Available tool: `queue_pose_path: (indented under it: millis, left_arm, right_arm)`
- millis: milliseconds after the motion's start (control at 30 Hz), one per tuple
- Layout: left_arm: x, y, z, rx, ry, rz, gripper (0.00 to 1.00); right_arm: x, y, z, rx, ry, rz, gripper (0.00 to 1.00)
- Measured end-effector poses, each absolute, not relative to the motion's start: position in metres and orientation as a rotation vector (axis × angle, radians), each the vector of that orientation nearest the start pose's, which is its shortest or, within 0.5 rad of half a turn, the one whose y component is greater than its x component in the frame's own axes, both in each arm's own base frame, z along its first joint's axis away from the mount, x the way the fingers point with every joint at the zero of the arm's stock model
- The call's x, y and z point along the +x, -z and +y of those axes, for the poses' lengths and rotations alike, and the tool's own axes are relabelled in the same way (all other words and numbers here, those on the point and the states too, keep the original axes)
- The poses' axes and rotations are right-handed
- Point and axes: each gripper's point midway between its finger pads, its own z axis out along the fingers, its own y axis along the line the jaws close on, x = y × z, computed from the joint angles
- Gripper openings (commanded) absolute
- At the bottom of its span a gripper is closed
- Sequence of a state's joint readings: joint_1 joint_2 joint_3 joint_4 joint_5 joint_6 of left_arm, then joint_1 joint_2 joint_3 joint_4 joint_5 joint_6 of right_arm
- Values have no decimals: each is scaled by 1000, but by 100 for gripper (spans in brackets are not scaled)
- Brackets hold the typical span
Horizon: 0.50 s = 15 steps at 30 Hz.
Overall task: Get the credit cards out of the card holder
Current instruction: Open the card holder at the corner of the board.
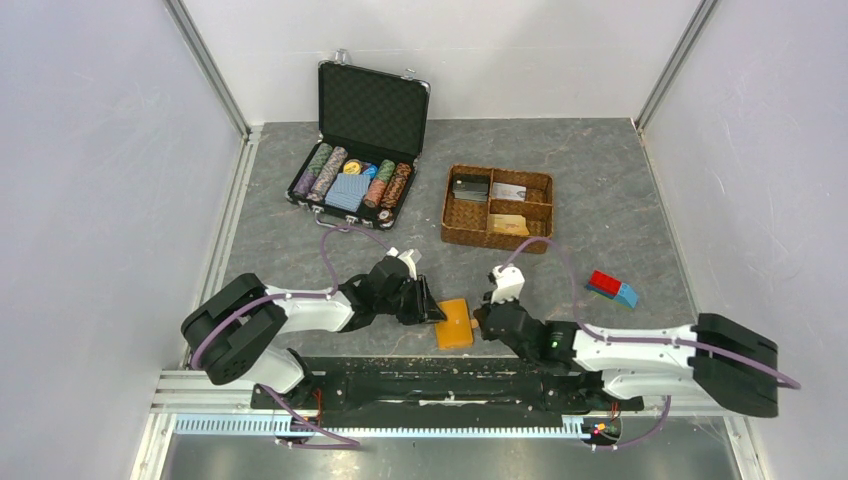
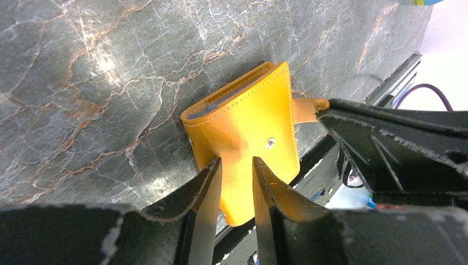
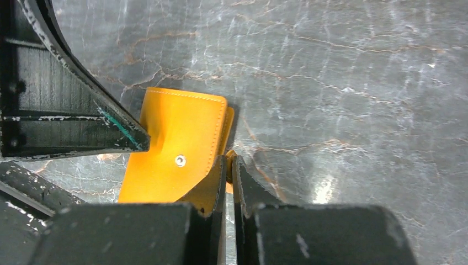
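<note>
The orange card holder point(image 1: 455, 322) lies closed on the table near the front edge, between the two arms. My left gripper point(image 1: 437, 312) is open a little, and both fingertips point(image 2: 216, 165) press down on the holder's cover point(image 2: 248, 118), which dents under them. My right gripper point(image 3: 229, 160) is shut on the holder's small orange closing tab point(image 2: 307, 107) at its right side. A blue-grey sleeve edge point(image 2: 221, 102) shows in the holder's far end; any credit cards inside are hidden. An orange-tan credit card point(image 1: 508, 225) lies in the basket.
A brown woven divided basket point(image 1: 497, 207) with flat cards stands behind the holder. An open black case point(image 1: 358, 165) with chips and blue playing cards is at the back left. A red-and-blue block point(image 1: 612, 288) lies to the right. The metal rail point(image 1: 440, 385) runs just in front.
</note>
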State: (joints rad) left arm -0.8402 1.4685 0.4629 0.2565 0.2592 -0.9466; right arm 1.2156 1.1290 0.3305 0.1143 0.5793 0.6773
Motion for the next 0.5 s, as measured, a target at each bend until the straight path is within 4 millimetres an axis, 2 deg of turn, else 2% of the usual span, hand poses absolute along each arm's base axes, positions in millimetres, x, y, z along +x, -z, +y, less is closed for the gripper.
queue_pose_path:
  millis: [267,400,500]
  left_arm:
    - [163,-29,-299,13,1084,2602,48]
    - [164,-33,-298,13,1064,2605,68]
    - [166,-32,-290,16,996,2614,78]
  right_arm:
    - [176,-63,220,-111,-563,2071,1]
    - [175,-63,216,-63,-591,2068,1]
    - [173,-62,214,-43,-606,2071,0]
